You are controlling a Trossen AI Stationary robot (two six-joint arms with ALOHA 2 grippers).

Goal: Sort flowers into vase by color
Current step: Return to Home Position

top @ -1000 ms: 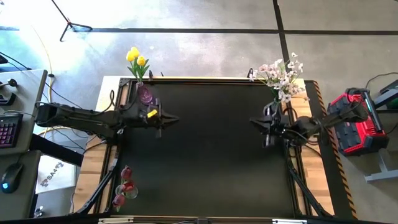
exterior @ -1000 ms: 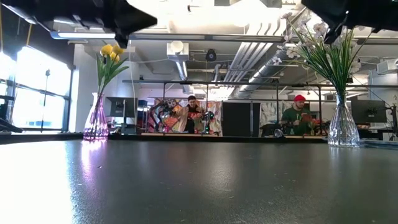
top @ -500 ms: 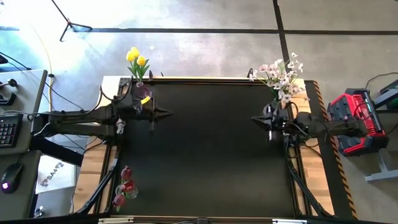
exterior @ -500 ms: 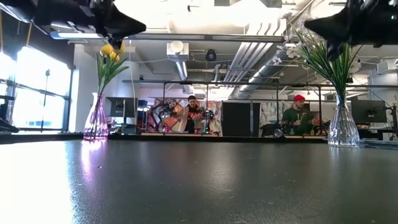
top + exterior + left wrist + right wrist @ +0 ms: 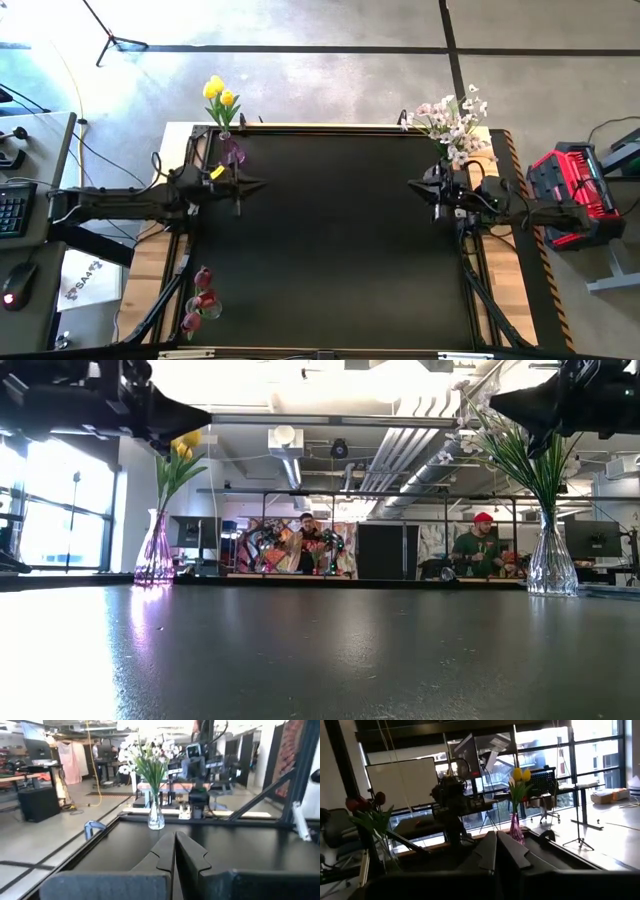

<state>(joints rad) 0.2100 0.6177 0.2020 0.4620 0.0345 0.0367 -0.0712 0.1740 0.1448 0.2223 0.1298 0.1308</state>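
Observation:
Both grippers hang shut and empty above the black table. My left gripper [image 5: 260,183] [image 5: 200,416] is near the left edge, pointing level toward the right, beside the purple vase [image 5: 232,151] of yellow tulips [image 5: 220,95]. My right gripper [image 5: 412,186] [image 5: 497,402] points toward the left, beside the clear vase [image 5: 548,560] of pale pink-white blossoms [image 5: 452,118] at the far right. Dark red tulips [image 5: 197,298] stand in a vase at the near left corner. The wrist views show shut fingers [image 5: 175,851] [image 5: 496,851] with nothing between them.
A black frame rail [image 5: 340,129] runs round the table's edge. The middle of the dark tabletop [image 5: 335,250] holds nothing. People sit at desks in the room beyond the far edge [image 5: 305,545]. A red case [image 5: 568,195] stands off the table to the right.
My left gripper has drawn back toward the table's left edge and sunk a little, staying shut. My right gripper has pulled back slightly toward the right edge and tipped from slanting down to nearly level, also shut. The flowers and vases have not moved.

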